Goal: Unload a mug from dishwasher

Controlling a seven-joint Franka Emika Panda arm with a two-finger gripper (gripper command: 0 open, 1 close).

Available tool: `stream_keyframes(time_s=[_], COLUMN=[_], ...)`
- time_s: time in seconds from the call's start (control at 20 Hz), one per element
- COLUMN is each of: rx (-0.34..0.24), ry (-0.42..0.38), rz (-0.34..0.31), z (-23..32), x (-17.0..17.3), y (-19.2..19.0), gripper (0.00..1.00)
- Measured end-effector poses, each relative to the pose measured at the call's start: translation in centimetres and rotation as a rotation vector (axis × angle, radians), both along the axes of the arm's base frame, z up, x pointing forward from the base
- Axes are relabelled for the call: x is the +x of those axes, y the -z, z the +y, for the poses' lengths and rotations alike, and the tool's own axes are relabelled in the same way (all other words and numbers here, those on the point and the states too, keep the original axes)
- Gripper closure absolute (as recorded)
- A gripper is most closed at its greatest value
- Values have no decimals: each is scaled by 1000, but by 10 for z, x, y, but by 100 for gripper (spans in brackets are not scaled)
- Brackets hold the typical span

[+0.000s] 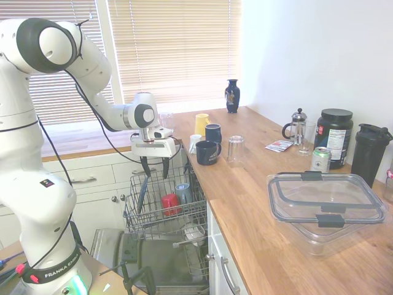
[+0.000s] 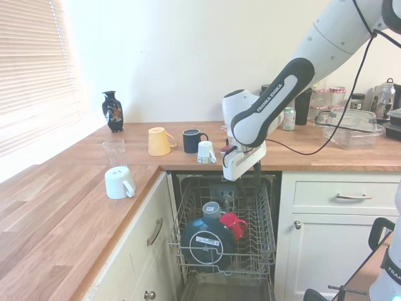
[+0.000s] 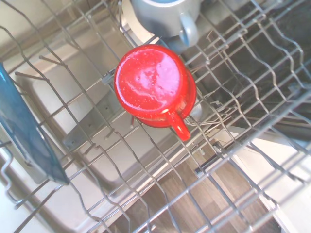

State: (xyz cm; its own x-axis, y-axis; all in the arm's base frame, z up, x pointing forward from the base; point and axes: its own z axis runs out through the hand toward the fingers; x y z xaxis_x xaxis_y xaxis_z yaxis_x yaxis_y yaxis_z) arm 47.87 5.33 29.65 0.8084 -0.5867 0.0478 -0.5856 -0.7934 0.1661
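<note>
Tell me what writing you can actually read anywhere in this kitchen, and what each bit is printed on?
"FRANKA EMIKA" on the white arm's forearm.
"FRANKA EMI", cut off, on the dark band at the arm's base.
Black tub: white label, too small to read.
Green can and dark blue plate's sticker: print blurred.
Red mug: no writing.

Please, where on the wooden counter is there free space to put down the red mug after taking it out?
The wooden counter is bare between the upside-down clear glass and the clear lidded plastic container. It is crowded behind the glass, around the dark navy mugs and yellow mug.
</note>
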Motion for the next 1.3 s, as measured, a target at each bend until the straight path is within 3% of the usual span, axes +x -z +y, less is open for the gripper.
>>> stream_keyframes(time_s=[0.25,0.65,1.1,1.3], rx=[-27,-35,-41,-52], ry=[-63,-65,-119,-153], rz=[48,38,62,52], z=[-3,-10,8,2], x=[12,28,37,47], y=[31,67,131,138], gripper=[0,0,0,0])
